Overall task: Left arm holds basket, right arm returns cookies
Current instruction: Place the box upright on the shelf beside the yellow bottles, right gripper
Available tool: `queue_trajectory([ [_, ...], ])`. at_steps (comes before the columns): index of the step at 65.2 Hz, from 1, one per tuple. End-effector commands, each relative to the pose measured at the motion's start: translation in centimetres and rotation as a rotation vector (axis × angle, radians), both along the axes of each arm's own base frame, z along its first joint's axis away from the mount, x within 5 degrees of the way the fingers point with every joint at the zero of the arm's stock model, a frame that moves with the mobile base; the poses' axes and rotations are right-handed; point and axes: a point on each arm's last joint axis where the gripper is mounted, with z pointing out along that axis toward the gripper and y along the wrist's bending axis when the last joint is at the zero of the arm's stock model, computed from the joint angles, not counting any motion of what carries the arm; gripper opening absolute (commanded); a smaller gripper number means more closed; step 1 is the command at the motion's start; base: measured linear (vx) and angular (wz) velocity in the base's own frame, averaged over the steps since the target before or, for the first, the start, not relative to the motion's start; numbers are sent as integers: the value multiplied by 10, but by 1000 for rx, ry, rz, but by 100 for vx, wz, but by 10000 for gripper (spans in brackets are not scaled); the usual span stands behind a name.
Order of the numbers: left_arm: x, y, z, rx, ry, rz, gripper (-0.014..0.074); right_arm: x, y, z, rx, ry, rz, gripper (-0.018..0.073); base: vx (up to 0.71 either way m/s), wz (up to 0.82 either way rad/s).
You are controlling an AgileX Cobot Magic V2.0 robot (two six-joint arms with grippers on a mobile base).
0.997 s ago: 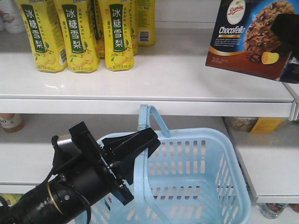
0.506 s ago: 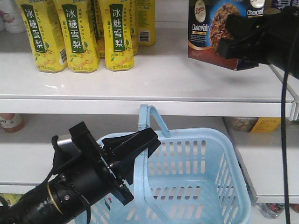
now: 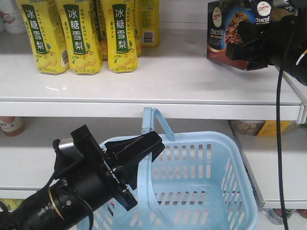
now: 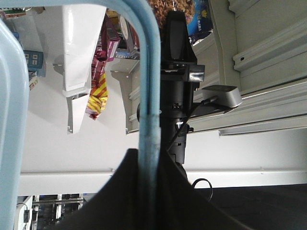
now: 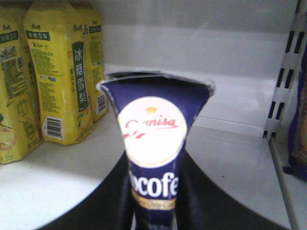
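The light blue slotted plastic shopping basket [image 3: 192,182] is seen at the lower centre of the front view, below the white upper shelf [image 3: 144,86]. One of its hoop handles [image 3: 146,163] is clamped between the wedge-shaped jaws of the left gripper [image 3: 144,146] on the black cylindrical left arm with the thin yellow ring [image 3: 57,203]. In the left wrist view the pale blue handle bar [image 4: 148,110] is seen running straight into the closed black jaws at the bottom of the frame.

The tall dark navy cardboard cookie box lettered "Chocofello" [image 3: 225,33] is held at the upper right, over the right end of the upper shelf. It is grasped by the right gripper [image 3: 249,45] of the black blocky right arm [image 3: 288,43], from which a black cable [image 3: 278,143] hangs down. Whether the box base touches the shelf cannot be told. In the right wrist view the box [image 5: 153,158] is seen end-on, pinched between the black jaws, its round white-red logo [image 5: 152,132] facing the camera.

Yellow drink bottles with green labels [image 3: 81,36] stand in a row at the left of the upper shelf, well apart from the box.
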Motion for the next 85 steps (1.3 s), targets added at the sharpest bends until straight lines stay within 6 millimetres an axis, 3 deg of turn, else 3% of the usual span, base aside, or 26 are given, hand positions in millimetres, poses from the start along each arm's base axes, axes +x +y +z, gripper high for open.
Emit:
queue_trajectory([
  [1, -2, 11, 36, -262, -172, 36, 0, 0, 0, 21, 17, -128, 15, -6, 0, 0],
  [26, -2, 11, 36, -262, -172, 36, 0, 19, 4, -4, -2, -47, 15, -6, 0, 0],
  [44, -2, 11, 36, -262, -172, 36, 0, 20, 5, -6, -2, -43, 15, 15, 0, 0],
  [56, -2, 11, 36, -262, -172, 36, 0, 18, 5, -3, 1, -49, 17, 138, 0, 0],
  [75, -2, 11, 36, -262, -172, 36, 0, 7, 2, 9, 7, -75, 13, 431, 0, 0],
  [85, -2, 11, 36, -262, -172, 36, 0, 0, -1, 12, -1, -46, 0, 468, 0, 0],
])
